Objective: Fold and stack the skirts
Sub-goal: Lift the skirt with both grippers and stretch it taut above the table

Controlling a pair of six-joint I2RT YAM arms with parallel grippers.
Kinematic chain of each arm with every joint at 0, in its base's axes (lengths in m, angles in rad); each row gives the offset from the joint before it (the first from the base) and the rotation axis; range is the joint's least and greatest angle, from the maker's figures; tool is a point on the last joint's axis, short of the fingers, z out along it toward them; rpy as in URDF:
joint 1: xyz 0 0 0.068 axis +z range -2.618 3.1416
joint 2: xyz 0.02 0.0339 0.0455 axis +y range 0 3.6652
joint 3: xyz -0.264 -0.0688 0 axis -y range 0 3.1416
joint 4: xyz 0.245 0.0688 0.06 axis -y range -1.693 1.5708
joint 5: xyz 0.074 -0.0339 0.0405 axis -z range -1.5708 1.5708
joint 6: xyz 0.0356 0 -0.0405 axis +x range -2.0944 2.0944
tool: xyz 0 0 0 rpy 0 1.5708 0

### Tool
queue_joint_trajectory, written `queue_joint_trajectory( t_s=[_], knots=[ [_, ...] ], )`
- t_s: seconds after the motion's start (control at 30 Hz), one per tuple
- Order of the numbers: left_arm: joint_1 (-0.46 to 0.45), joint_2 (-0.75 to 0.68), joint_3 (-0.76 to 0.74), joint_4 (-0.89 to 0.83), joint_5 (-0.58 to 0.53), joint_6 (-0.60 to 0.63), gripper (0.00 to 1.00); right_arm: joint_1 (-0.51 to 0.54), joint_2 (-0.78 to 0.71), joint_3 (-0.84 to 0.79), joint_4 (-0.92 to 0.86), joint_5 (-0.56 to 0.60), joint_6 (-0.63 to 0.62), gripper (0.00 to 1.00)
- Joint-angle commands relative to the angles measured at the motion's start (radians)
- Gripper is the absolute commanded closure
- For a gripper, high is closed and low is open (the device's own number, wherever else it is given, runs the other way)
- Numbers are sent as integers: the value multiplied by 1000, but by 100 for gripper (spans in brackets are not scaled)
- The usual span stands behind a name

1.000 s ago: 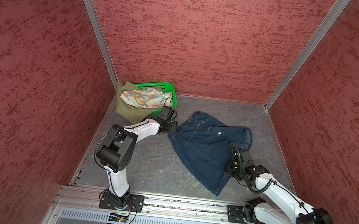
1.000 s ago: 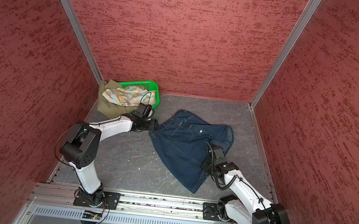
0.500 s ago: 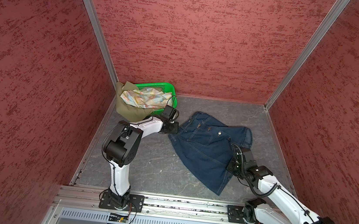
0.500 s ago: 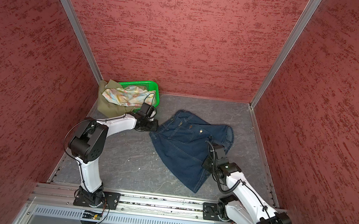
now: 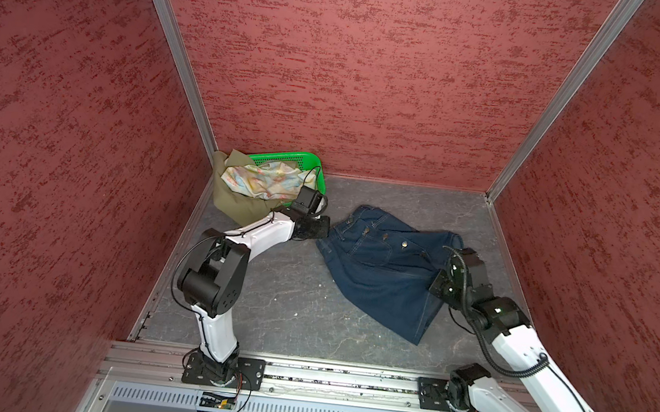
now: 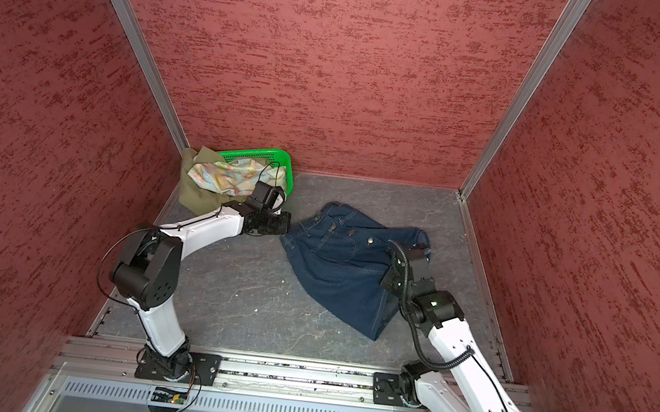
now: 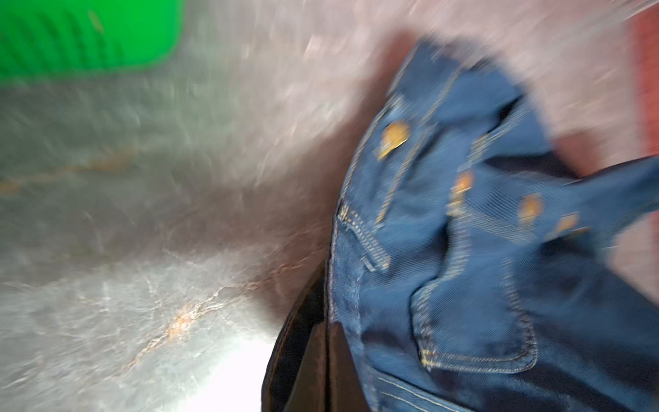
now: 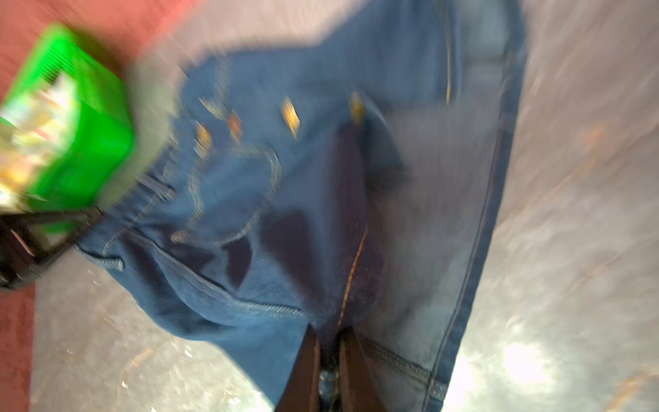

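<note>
- My left gripper (image 7: 325, 356) is pinched shut on the denim skirt (image 5: 387, 284) at its waistband corner.
- My right gripper (image 8: 328, 371) clamps its side seam.
- The floral skirt (image 5: 260, 179) and olive skirt (image 5: 232, 205) fill the green basket (image 5: 283, 155), far left.

No writing, label, brand or number can be read anywhere (the metal buttons (image 7: 394, 137) on the denim skirt (image 5: 380, 271) are too blurred to show any stamp).
</note>
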Motion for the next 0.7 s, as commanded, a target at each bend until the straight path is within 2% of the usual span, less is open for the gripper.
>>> queue_joint_trajectory(
  t_s=[0.0,0.2,0.37,0.4,0.53,0.67],
  knots=[
    [25,-85,63,20,45,-47,100,2,-17,152,-96,154,-69,100],
    [44,-124,253,7,28,-68,100,-25,66,439,-109,249,-192,100],
    [60,-30,521,-37,19,-56,100,-145,168,644,-14,216,-326,100],
    [62,-1,578,-46,25,-58,100,-182,188,670,6,195,-345,100],
    [73,152,839,-89,55,-77,100,-363,277,728,132,-16,-376,100],
    [77,349,1228,-215,88,-77,100,-463,346,799,219,-99,-395,100]
  ],
)
